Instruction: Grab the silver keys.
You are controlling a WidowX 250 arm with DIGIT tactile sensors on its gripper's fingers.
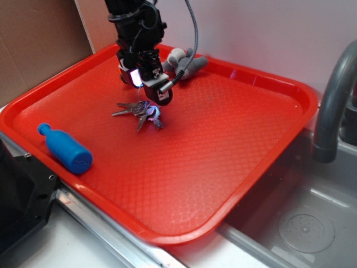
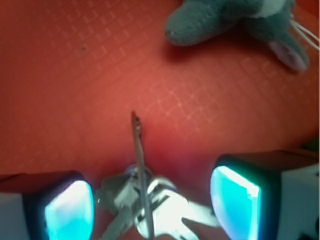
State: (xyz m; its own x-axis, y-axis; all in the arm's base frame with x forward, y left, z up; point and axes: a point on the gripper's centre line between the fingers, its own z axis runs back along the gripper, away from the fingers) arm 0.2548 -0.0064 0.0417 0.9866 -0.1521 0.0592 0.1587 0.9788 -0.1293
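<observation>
The claw (image 2: 152, 200) hangs low with its pads spread wide, one either side of the silver keys (image 2: 142, 197), set to close on them. They lie on the red tray (image 1: 234, 167), well apart from the grey plush toy (image 1: 184, 62) and blue bottle (image 1: 66, 148).

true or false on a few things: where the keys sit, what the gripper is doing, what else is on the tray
1. The silver keys lie on the red tray. True.
2. The gripper is shut on the keys and has lifted them. False: its pads stand apart on either side of the keys, which lie on the tray.
3. A blue bottle lies on its side near the tray's edge. True.
4. The grey plush toy lies on top of the keys. False: it lies apart, by the tray's far rim.
</observation>
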